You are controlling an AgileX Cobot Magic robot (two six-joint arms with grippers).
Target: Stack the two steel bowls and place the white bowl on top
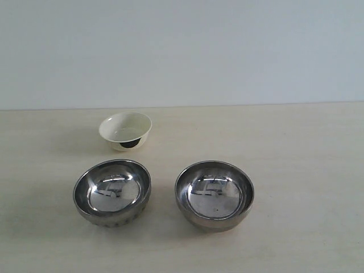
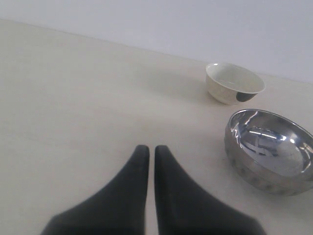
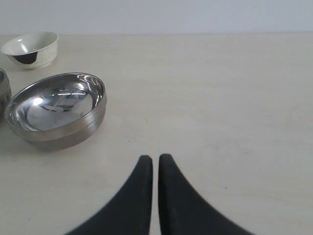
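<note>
Two steel bowls stand side by side on the pale wooden table, one on the left and one on the right, a small gap between them. Behind the left one sits the white bowl, its black mark facing front. Neither arm shows in the exterior view. My left gripper is shut and empty over bare table, apart from the left steel bowl and the white bowl. My right gripper is shut and empty, apart from the right steel bowl; the white bowl lies beyond.
The wooden table stretches wide on both sides of the bowls and ends at a plain light wall behind. A sliver of the other steel bowl shows at the edge of the right wrist view.
</note>
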